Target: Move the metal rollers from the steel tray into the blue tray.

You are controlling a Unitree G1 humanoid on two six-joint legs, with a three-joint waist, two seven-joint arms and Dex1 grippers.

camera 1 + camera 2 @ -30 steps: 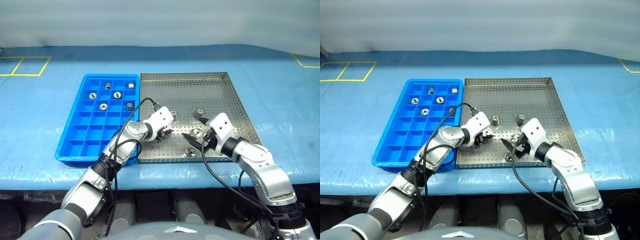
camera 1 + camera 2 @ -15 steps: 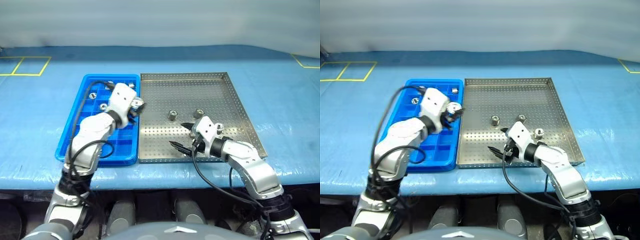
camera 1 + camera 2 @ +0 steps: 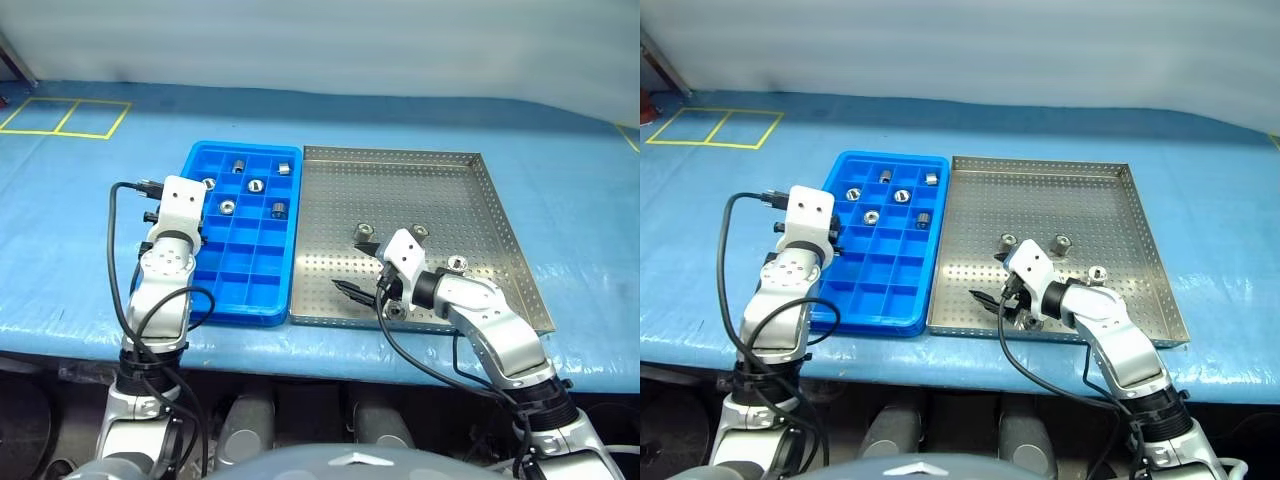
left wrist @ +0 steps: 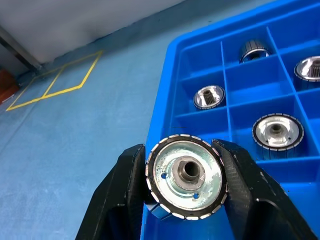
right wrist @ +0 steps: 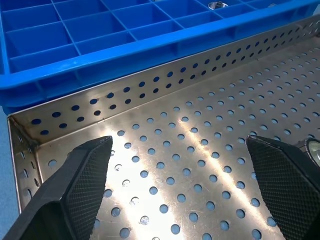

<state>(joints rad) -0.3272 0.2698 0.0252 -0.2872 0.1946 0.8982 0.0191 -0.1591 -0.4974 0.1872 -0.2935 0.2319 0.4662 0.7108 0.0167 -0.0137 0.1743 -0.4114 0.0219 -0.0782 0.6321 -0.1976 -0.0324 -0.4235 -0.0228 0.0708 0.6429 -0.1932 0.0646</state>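
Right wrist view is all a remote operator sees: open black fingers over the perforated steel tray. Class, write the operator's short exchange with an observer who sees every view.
Operator: What is the left gripper doing?
Observer: The left gripper is shut on a shiny silver metal roller, above the left rim of the bright blue compartment tray.
Operator: How many rollers already lie in that tray?
Observer: Six, each in its own compartment, all in the far half.
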